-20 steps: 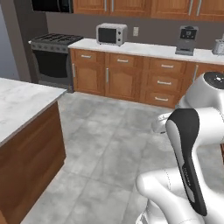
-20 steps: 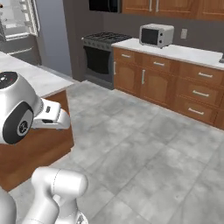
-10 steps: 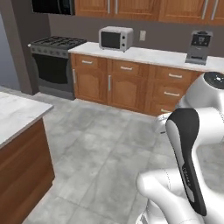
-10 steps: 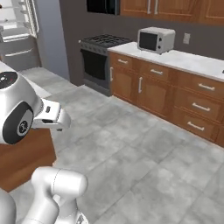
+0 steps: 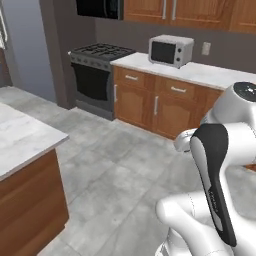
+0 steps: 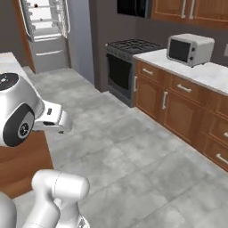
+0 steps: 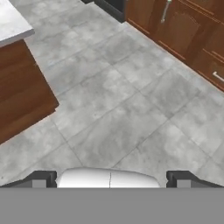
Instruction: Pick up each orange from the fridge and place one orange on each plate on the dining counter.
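Right base view alone shows fridge (image 6: 44,31) open, hand view, pincer (image 7: 108,178) wide, empty, above floor (image 7: 113,113)

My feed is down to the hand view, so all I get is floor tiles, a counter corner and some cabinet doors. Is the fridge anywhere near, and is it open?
Observer: Yes. The right base view has the fridge at the far end of the room, door open, white shelves showing.
Operator: Any oranges on those shelves?
Observer: One tiny orange dot sits high inside; too small to say what it is.
Operator: What stands along the wall between us and it?
Observer: A black stove, then wooden cabinets with a white microwave on their counter.
Operator: Is the claw carrying anything?
Observer: No. The claw is open, with bare floor ahead of it.
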